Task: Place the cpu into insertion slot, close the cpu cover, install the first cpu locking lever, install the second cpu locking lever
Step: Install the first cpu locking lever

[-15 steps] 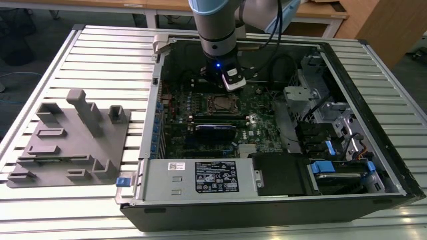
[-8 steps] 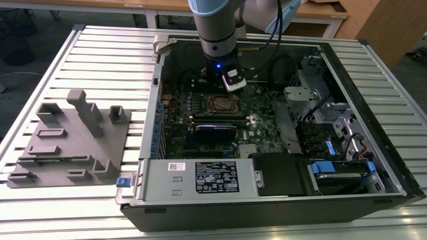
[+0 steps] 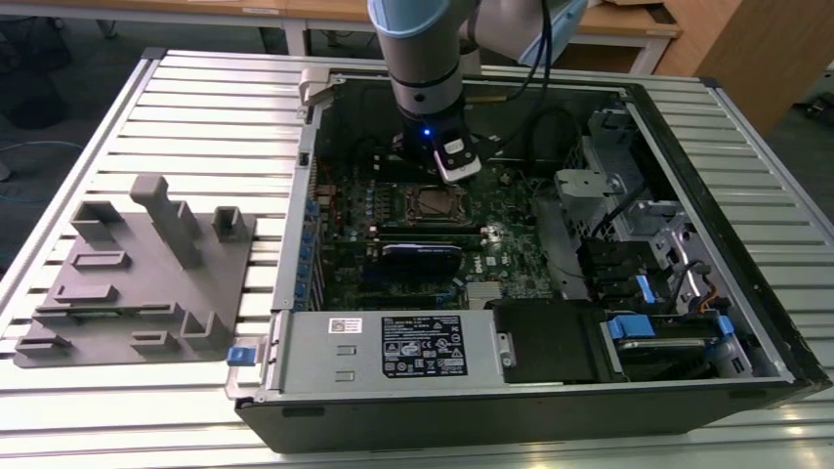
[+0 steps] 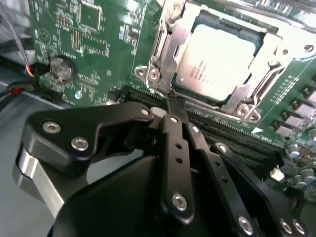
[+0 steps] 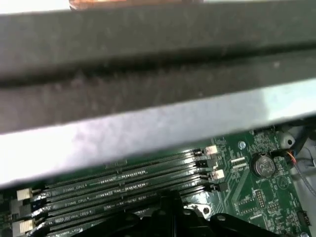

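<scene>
Cpu seated in insertion slot, cpu cover closed over its edges, mid-board in the open case. Gripper pinched shut, empty, tips just beside the socket's corner near the lever end. Risk: a slip scrapes the memory slots alongside. Lever latching hard to make out.

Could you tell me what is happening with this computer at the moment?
A robot arm is reaching down into an open computer case lying on a table, over the green motherboard. The cpu already sits in the insertion slot, with the cpu cover closed over its edges. In the second wrist view the pincer is shut, holding nothing, its tip right beside the socket's corner.
</scene>
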Available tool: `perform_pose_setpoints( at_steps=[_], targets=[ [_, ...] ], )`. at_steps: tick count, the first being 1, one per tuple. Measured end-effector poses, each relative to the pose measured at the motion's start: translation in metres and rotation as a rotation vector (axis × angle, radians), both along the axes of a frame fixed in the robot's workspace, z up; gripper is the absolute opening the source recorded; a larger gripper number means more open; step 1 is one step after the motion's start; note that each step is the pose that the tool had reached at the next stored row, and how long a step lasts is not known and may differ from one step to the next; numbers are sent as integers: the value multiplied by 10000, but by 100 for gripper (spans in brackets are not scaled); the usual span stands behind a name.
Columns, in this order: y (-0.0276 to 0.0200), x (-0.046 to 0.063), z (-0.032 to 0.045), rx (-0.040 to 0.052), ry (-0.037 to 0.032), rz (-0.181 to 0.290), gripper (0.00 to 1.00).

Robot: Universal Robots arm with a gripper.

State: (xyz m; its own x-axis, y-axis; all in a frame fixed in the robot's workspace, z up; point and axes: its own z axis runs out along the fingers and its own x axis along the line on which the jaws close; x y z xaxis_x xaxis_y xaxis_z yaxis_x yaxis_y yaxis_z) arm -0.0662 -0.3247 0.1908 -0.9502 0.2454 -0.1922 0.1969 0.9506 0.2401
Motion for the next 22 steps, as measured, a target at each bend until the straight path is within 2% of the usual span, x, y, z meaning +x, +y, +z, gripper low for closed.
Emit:
perform_pose_setpoints(
  at_steps=[2, 3, 6, 15, 22],
  targets=[
    [1, 1, -1, 217, -4, 2, 11],
    [1, 1, 2, 257, -3, 1, 11],
    [0, 0, 34, 267, -1, 0, 11],
    [0, 1, 238, 267, -1, -23, 11],
    [0, 1, 245, 247, 0, -40, 11]
  ],
)
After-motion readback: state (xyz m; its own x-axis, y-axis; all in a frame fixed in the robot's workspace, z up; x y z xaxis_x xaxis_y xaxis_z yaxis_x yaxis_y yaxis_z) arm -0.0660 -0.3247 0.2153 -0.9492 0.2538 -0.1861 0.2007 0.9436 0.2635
